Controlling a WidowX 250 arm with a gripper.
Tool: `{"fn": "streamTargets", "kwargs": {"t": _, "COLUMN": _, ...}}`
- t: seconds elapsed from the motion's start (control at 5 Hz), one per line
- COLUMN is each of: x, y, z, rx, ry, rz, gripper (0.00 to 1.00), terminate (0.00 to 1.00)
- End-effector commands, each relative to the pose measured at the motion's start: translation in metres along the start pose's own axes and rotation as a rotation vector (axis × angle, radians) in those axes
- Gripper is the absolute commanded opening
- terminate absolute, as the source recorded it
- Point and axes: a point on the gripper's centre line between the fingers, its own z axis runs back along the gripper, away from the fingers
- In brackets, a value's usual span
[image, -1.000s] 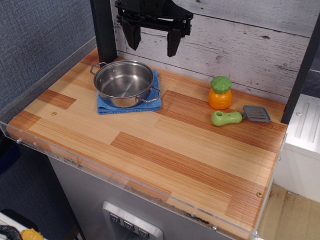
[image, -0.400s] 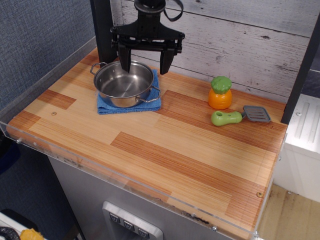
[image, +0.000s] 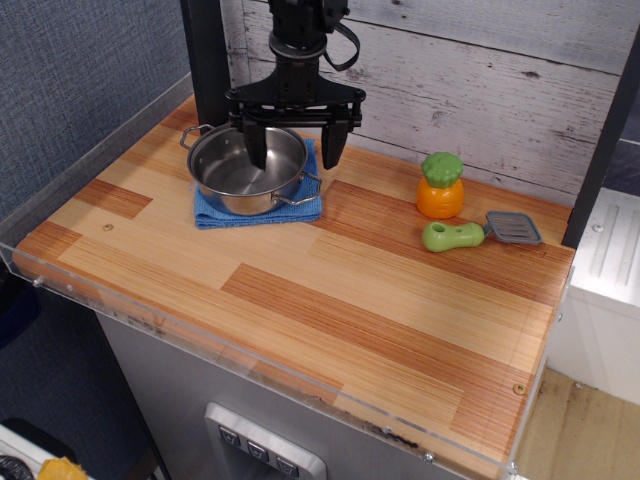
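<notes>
- Since a second ago the gripper has come down from high against the back wall and now hangs low over the right side of the steel pot.
- Its two black fingers are spread wide apart; the left one dips inside the pot's mouth, while the right one sits outside the rim, over the cloth's far corner.
- Nothing is clamped between them, and whether either finger touches the pot cannot be told from this angle.
- Pot and blue cloth lie where they did before: the pot sits on the folded cloth at the back left of the wooden counter.
- Well apart to the right stands an orange toy vegetable with a green top.
- Just in front of it lies a toy spatula with a green handle and grey blade, unmoved.
</notes>
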Motion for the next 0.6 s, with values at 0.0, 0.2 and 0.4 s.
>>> {"fn": "streamTargets", "kwargs": {"t": 0.0, "x": 0.0150, "y": 0.0000, "z": -0.0036, "rx": 0.024, "ry": -0.045, "rz": 0.048, "gripper": 0.00, "terminate": 0.00}}
{"fn": "streamTargets", "kwargs": {"t": 0.2, "x": 0.0136, "y": -0.0003, "z": -0.0055, "rx": 0.058, "ry": -0.050, "rz": 0.048, "gripper": 0.00, "terminate": 0.00}}
{"fn": "streamTargets", "kwargs": {"t": 0.4, "x": 0.0122, "y": -0.0011, "z": -0.0019, "rx": 0.045, "ry": -0.061, "rz": 0.033, "gripper": 0.00, "terminate": 0.00}}
